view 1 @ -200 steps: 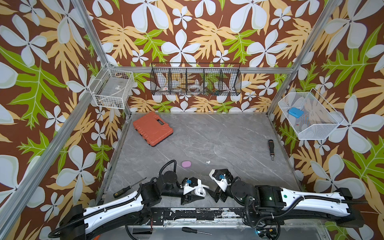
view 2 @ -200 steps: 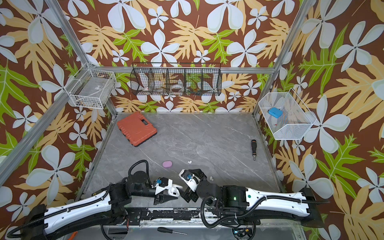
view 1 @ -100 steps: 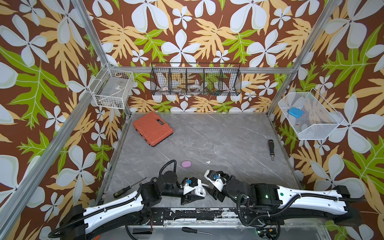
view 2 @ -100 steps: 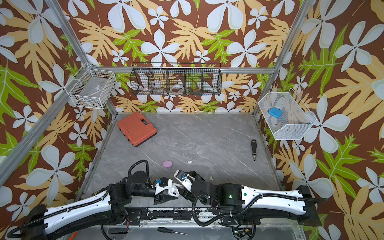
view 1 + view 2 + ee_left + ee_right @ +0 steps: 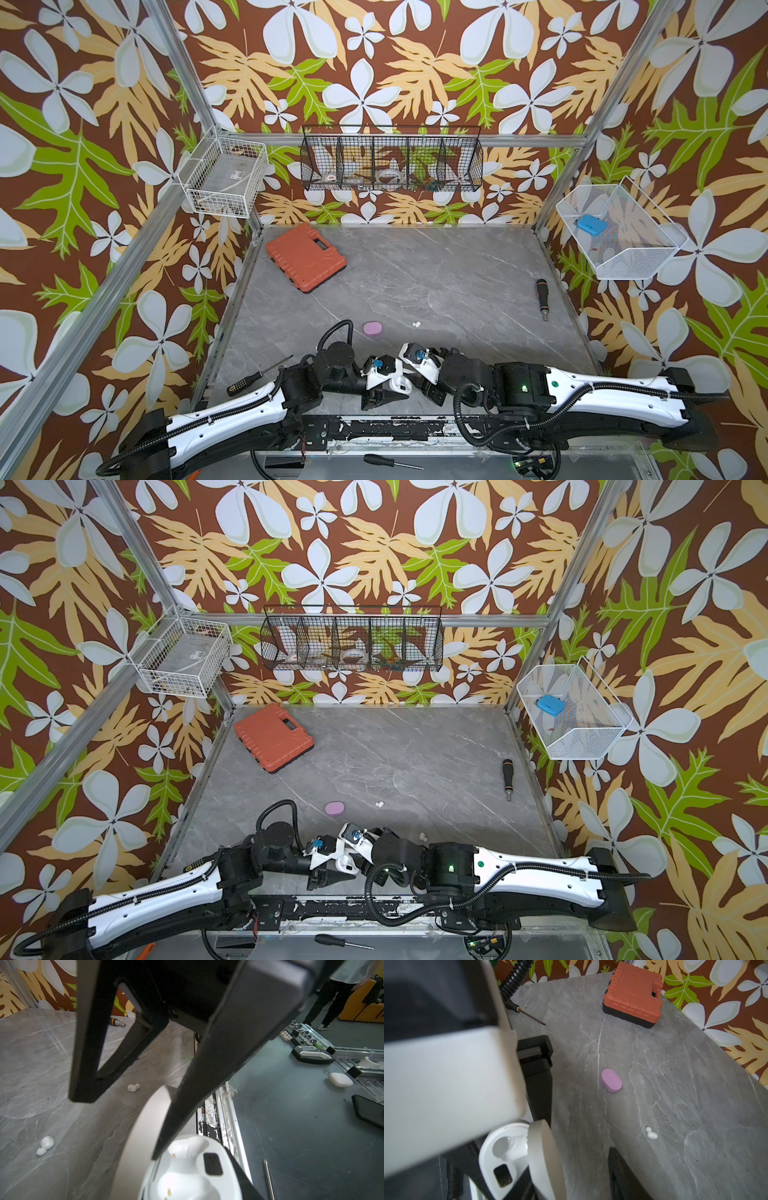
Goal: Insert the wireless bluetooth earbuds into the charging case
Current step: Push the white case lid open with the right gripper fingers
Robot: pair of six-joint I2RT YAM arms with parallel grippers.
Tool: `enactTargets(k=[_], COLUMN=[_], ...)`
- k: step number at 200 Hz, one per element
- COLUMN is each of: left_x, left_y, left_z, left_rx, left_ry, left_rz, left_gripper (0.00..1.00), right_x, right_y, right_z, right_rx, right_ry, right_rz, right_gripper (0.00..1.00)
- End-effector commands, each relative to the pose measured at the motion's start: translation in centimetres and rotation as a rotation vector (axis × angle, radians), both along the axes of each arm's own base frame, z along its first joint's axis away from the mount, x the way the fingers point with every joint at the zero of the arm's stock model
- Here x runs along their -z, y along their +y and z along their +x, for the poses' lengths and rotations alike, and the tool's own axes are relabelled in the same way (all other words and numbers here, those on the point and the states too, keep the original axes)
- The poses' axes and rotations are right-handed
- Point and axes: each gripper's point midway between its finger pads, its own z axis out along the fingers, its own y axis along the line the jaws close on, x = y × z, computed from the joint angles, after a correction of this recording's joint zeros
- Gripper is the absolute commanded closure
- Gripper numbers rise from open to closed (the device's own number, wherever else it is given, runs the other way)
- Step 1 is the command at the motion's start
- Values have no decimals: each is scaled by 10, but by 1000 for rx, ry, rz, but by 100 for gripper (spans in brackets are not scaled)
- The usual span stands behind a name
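Note:
The white charging case [image 5: 187, 1169] is held open at the table's front edge, its two wells empty and its lid [image 5: 141, 1126] standing up. My left gripper [image 5: 187, 1186] is shut on its base. My right gripper [image 5: 569, 1159] is open and straddles the raised lid [image 5: 546, 1159]: one finger [image 5: 172, 1126] lies against the lid's inner side, the other finger [image 5: 623, 1176] stands apart from it. Two white wireless bluetooth earbuds lie loose on the table, one earbud [image 5: 46, 1145] nearer the case and one earbud [image 5: 133, 1087] farther off. In both top views an earbud [image 5: 416, 323] [image 5: 379, 803] shows mid-table.
A shut lilac-pink case [image 5: 372, 328] lies just behind the grippers. An orange tool case [image 5: 305, 257] sits at the back left, a black screwdriver [image 5: 541, 297] at the right edge and another screwdriver [image 5: 255, 376] at the front left. Wire baskets hang on the walls.
My right gripper has moved left to the held case and its jaws have narrowed around the lid. The left arm and the case have stayed put.

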Motion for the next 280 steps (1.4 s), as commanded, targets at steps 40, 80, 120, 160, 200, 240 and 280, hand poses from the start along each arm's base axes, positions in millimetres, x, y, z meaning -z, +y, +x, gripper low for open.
enactTargets(k=[40, 80, 120, 160, 200, 240, 280], left_x=[-7, -7, -7, -6, -6, -7, -6], left_y=[-2, -2, -2, -3, -3, -3, -3], left_z=[0, 0, 1, 2, 3, 6, 7], left_rx=[11, 7, 3, 1, -7, -26, -38], left_ry=[-15, -17, -14, -13, -10, -4, -1], left_rz=[-21, -21, -20, -22, -23, -29, -29], left_gripper=[100, 100, 100, 100, 100, 98, 85], right_x=[2, 4, 4, 2, 0, 3, 3], right_y=[1, 2, 3, 2, 3, 3, 4], right_z=[-2, -3, -3, -1, -3, -3, -4], right_rx=[-16, -25, -27, -20, -30, -33, -37], right_ry=[20, 22, 20, 14, 15, 17, 16], right_rz=[-13, -21, -19, -14, -4, -6, -5], right_gripper=[63, 69, 73, 75, 79, 81, 85])
